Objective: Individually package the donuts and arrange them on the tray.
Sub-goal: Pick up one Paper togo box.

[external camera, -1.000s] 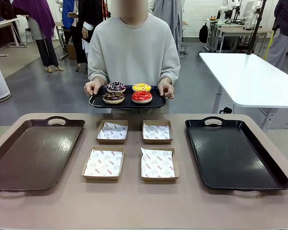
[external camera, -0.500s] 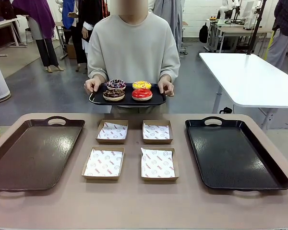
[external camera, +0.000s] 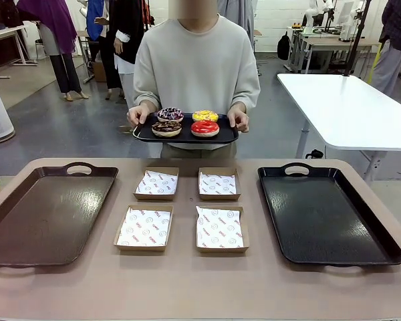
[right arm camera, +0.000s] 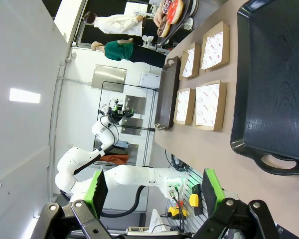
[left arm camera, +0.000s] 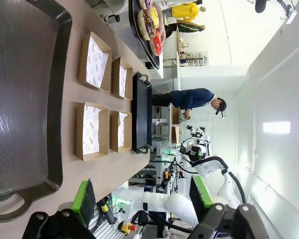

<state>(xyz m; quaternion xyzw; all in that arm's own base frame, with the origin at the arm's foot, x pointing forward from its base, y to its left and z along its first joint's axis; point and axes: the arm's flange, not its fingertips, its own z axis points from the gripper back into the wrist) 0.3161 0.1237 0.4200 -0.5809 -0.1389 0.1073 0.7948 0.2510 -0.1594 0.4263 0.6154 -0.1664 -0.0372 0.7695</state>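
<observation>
Beyond the table (external camera: 187, 287), four ring donuts (external camera: 167, 127), sprinkled, chocolate, yellow, glossy red, left tool (left arm camera: 141, 188), right tool (right arm camera: 155, 181) both released.

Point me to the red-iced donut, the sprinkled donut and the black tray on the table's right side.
red-iced donut (external camera: 199, 128), front view, on its red icing.
sprinkled donut (external camera: 164, 114), front view, on its sprinkled top.
black tray (external camera: 321, 221), front view, on its bare floor.

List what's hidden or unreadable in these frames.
- Front view: print on the box liners is too small to read.
- Front view: brown tray, left corner cut by the picture edge.
- Front view: person's fingers beneath the carried tray are hidden by it.
- Left wrist view: donuts bunched at the top edge, partly cut off.
</observation>
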